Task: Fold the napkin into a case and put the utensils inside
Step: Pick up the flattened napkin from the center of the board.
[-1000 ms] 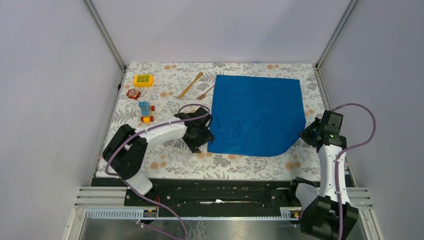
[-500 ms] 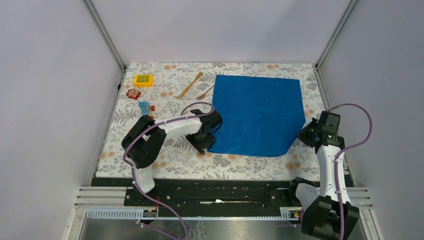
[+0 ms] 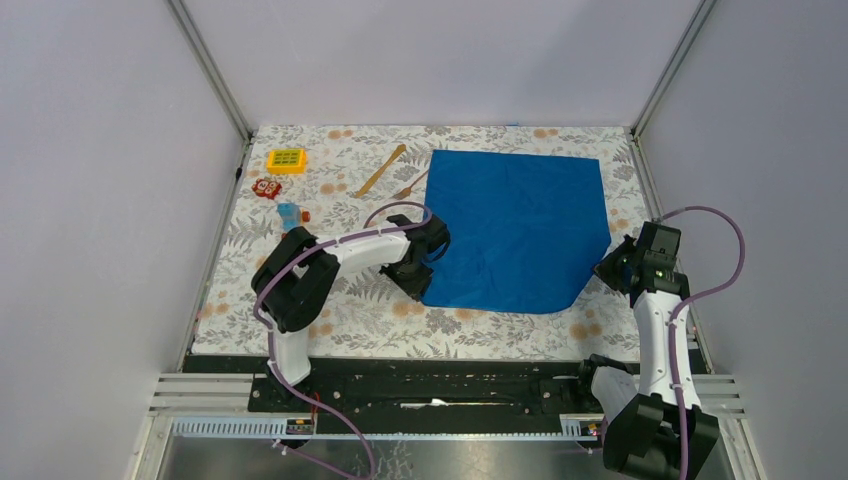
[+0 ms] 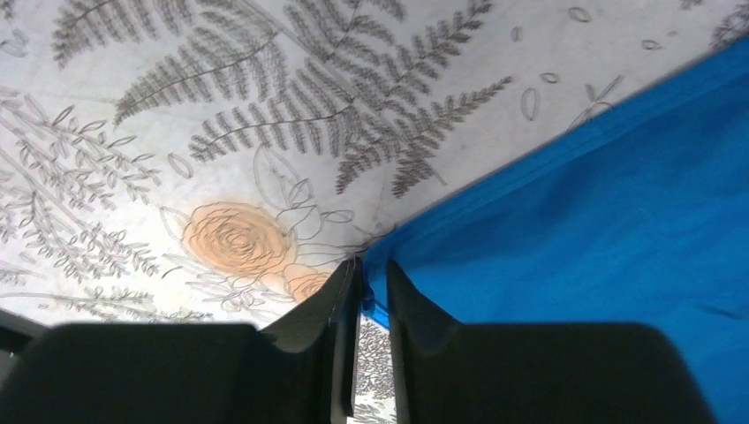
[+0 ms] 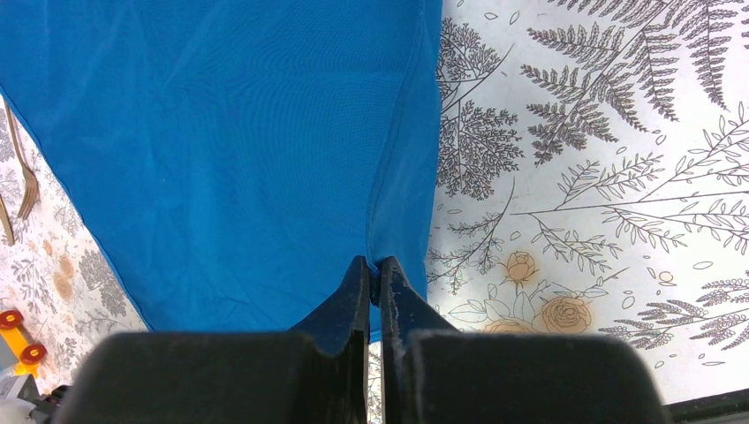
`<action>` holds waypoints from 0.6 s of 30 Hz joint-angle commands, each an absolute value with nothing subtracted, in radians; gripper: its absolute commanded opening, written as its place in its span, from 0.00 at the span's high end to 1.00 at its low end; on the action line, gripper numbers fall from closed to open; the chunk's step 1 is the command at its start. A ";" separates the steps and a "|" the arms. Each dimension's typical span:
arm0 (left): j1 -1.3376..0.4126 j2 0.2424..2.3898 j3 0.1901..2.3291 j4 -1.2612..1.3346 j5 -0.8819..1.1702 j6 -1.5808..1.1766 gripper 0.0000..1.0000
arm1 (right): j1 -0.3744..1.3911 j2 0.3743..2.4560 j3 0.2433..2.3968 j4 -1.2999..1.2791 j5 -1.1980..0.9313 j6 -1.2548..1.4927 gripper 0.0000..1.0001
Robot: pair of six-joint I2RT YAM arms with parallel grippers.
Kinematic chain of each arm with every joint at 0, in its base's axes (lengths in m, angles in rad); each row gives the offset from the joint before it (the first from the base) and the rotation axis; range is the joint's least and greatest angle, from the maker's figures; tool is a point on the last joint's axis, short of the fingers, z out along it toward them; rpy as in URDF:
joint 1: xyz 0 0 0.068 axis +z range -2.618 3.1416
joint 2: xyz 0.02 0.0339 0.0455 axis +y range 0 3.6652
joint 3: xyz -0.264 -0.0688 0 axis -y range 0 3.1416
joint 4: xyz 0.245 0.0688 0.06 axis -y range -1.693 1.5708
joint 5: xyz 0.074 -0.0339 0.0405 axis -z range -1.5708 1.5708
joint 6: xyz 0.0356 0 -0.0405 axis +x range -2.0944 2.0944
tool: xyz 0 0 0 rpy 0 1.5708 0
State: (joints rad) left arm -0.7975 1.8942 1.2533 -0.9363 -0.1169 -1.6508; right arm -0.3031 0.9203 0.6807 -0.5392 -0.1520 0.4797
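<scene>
Pinching napkin (image 3: 515,225) edge: right pincer (image 5: 373,265) | left pincer (image 4: 371,269) narrow astride corner | utensils (image 3: 381,170) alongside

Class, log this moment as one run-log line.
left gripper: jaws ajar at napkin near-left corner | right gripper: jaws shut on napkin right edge | napkin: unfolded | utensils: beside napkin

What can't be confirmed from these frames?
- Left wrist view: whether the left gripper really grips the napkin corner. Its own fingers cover the contact.
- Top view: the same fingertips are hidden under the arm's own wrist.
- Top view: whether the fork end lies under the napkin edge. It is too small to tell.
</scene>
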 commanded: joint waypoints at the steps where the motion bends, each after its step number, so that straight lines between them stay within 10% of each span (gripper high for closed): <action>1: -0.806 1.971 1.183 -0.886 -0.134 -1.654 0.89 | -0.293 0.898 0.691 -0.524 -0.168 0.484 1.00; 18: -0.775 1.278 1.247 -0.567 -0.186 -1.089 1.00 | -0.292 0.699 1.130 -0.772 -0.155 0.530 1.00</action>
